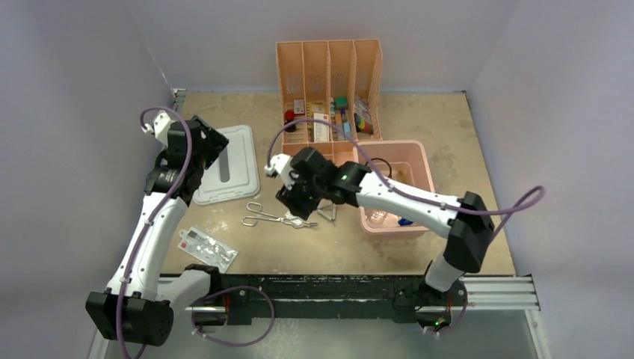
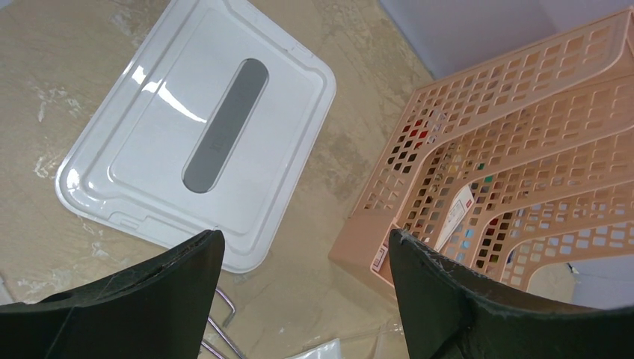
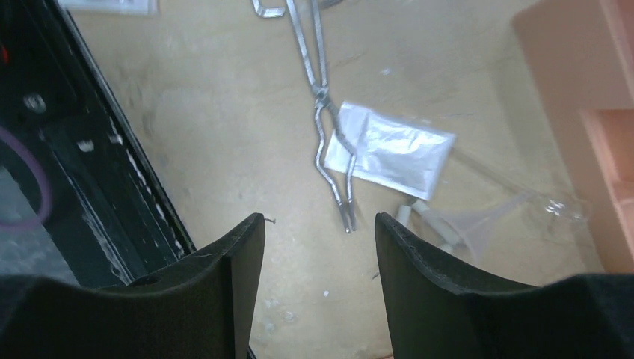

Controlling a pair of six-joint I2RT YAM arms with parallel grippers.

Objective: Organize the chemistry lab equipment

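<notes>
Bin contents are mostly hiding under the right forearm. Only a blue-capped bit is showing at the near wall, and the rest is too small to read. In the top view the right wrist is covering part of the tongs. In the right wrist view the tongs' handles are running off the top edge. A wrapped piece beside them is reading as clear plastic with a white bit, shape unclear. The left wrist view is catching only the handle loops at its bottom edge.

Right arm is reaching left across mid-table, wrist pitching down. Right gripper is hanging over the tongs' tip end, fingers spread, gripping nothing. Left arm is stretching forward up the left side. Left gripper is hovering by the lid's far-left corner, fingers wide, nothing between them.

Tongs are lying flat on the table between lid and bin, tips overlapping a clear packet's edge. Bare table is showing between the tongs and the black front rail. Printed packet is lying near the front-left edge, well apart. Organizer is standing at the back, just behind the bin.
</notes>
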